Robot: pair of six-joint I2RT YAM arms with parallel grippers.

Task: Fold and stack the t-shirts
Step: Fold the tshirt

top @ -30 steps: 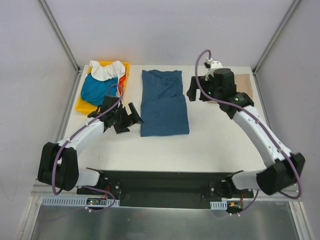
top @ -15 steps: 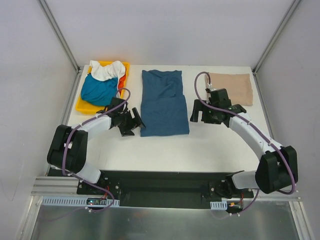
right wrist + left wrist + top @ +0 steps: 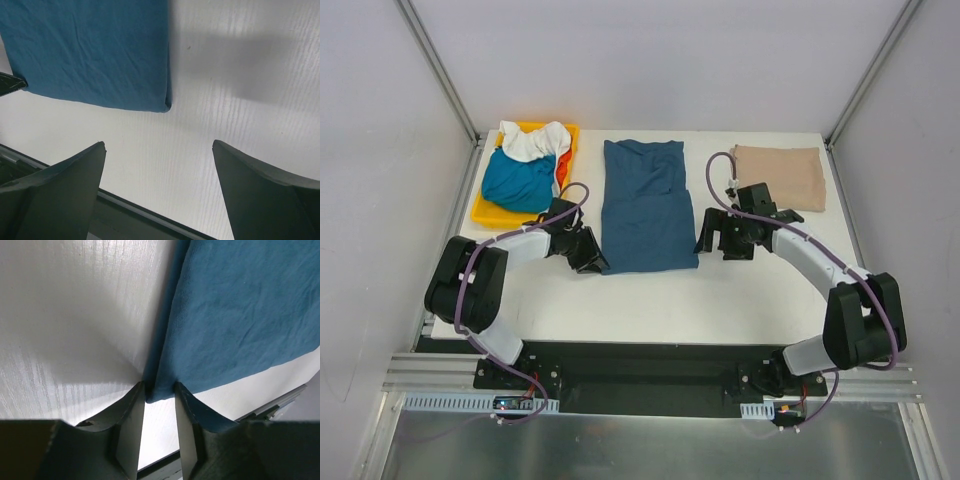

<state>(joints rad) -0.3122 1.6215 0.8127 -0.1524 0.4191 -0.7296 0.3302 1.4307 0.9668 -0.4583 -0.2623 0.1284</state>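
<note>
Tabletop layout for the shirt-folding task, read left to right. One yellow tray sits at the far-left corner of the table and holds three crumpled garments: a teal t-shirt filling most of it, a white t-shirt heaped over its far end, and an orange-red t-shirt showing only as a strip against the right rim. Just right of the tray's near end, the left gripper lies low at the near-left corner of the dark blue t-shirt. In the left wrist view its jaws stand close together with a narrow gap, and the shirt's corner sits in that gap at the fingertips; whether the fabric is actually pinched cannot be told. The dark blue t-shirt lies flat at the table's centre as a long folded rectangle, its short edges facing near and far, with bare table along both long sides and in front of its near edge. The right gripper hovers beside the shirt's near-right corner, jaws spread wide and holding nothing; its wrist view shows that corner apart from both fingers, with clear tabletop beneath. A beige t-shirt lies folded flat at the far-right corner, close to the table's right edge and well apart from the dark blue one. Count: five t-shirts, one tray, two grippers.
</note>
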